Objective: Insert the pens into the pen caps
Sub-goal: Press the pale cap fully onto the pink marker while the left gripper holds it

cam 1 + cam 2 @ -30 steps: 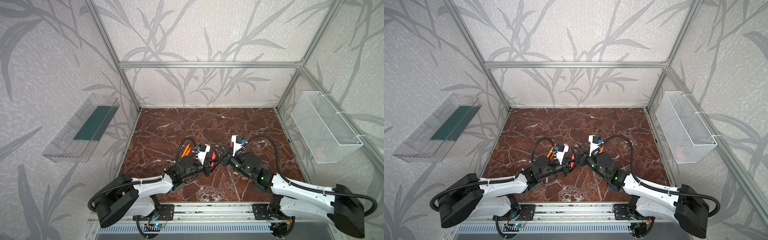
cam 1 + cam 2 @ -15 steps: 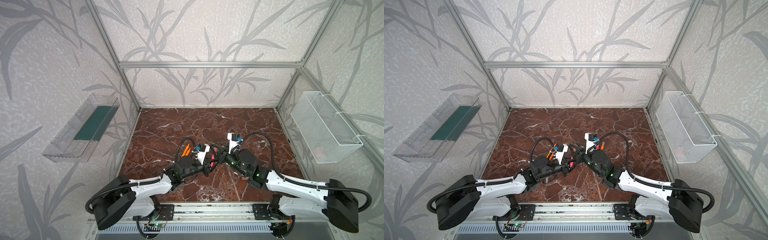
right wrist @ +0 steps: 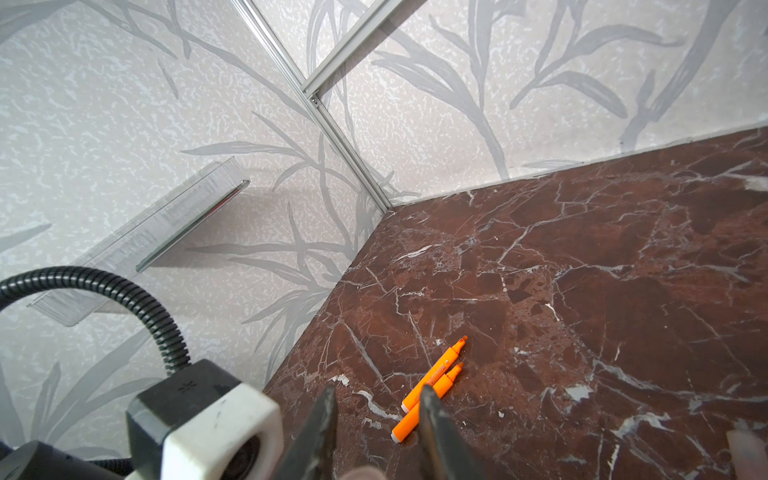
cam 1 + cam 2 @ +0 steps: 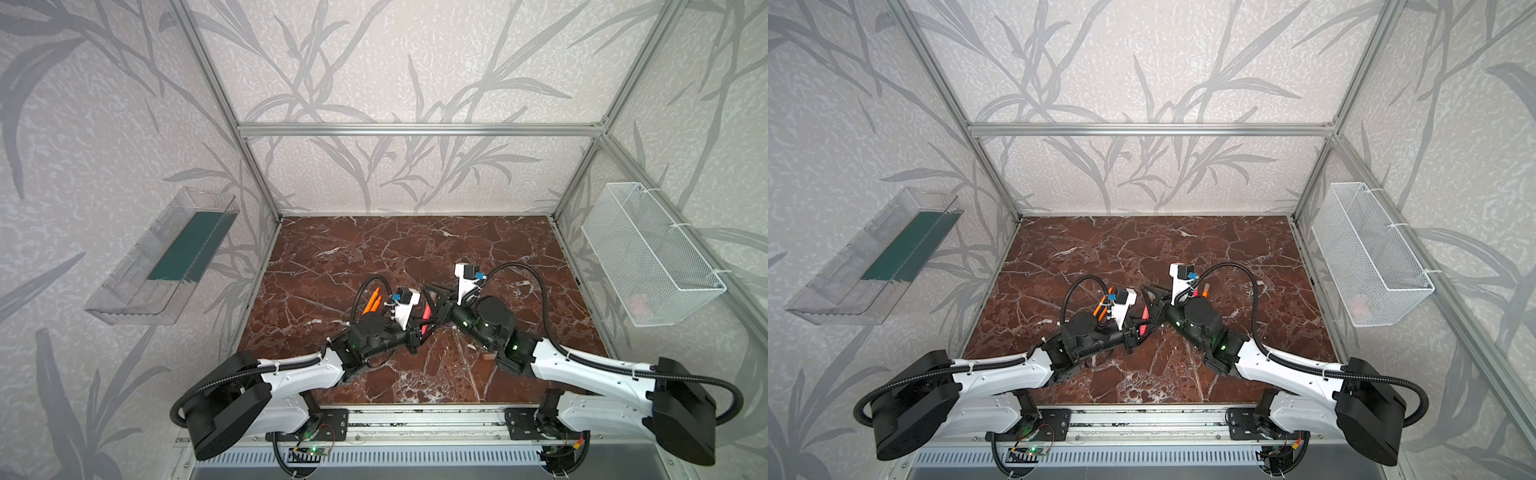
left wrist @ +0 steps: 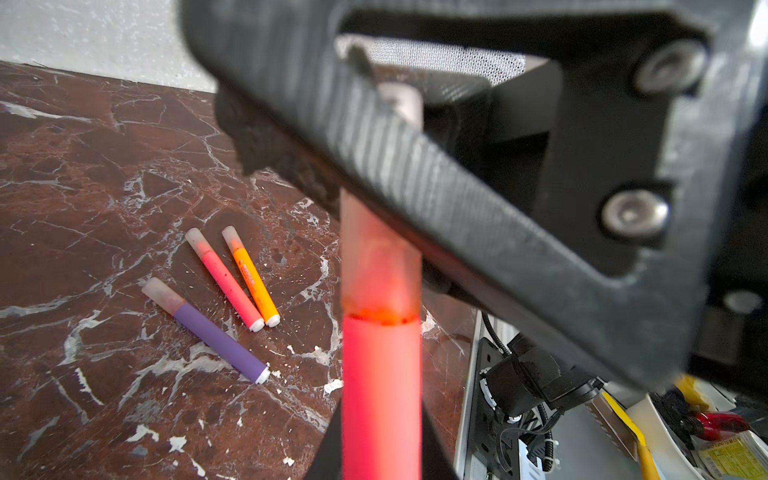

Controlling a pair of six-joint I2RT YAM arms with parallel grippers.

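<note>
Left hand [image 4: 417,332] clenched on the lower barrel of a slim pink-red marker pen [image 5: 380,395], held off the brown marble bench [image 4: 374,249] at centre, near half. Right hand [image 3: 376,415] meets it from the right. Its jaws stand either side of a short translucent pale plastic cap [image 5: 380,266] that sits over the pen's tip end, rim at an orange-stained seam on the barrel. Gap is narrow; cannot tell if the pads press the cap, or if the cap is fully home.

2 uncapped orange pens [image 3: 432,374] lie side by side, touching or nearly, on the bench left of the left hand and a bit farther, tips pointing far. 3 capped pens lie close together right of centre, mostly hidden by the right arm in both top views: purple pen [image 5: 216,336], pink pen [image 5: 230,286], orange pen [image 5: 253,282]. Judged: 3 done, 1 in hand, 2 to go.

Handling, judged:
- **Pen:** light and stiff, with a smooth plastic barrel likely to slip under a loose pinch. Take it mid to lower barrel, leaving the tip end free.
- **Cap:** light and thin-walled, could squash or tilt if pinched hard. Hold it toward the closed end and keep the mouth clear.
- **Push:** straight along the pen's axis, since off-axis would likely jam the rim or smear ink.
</note>
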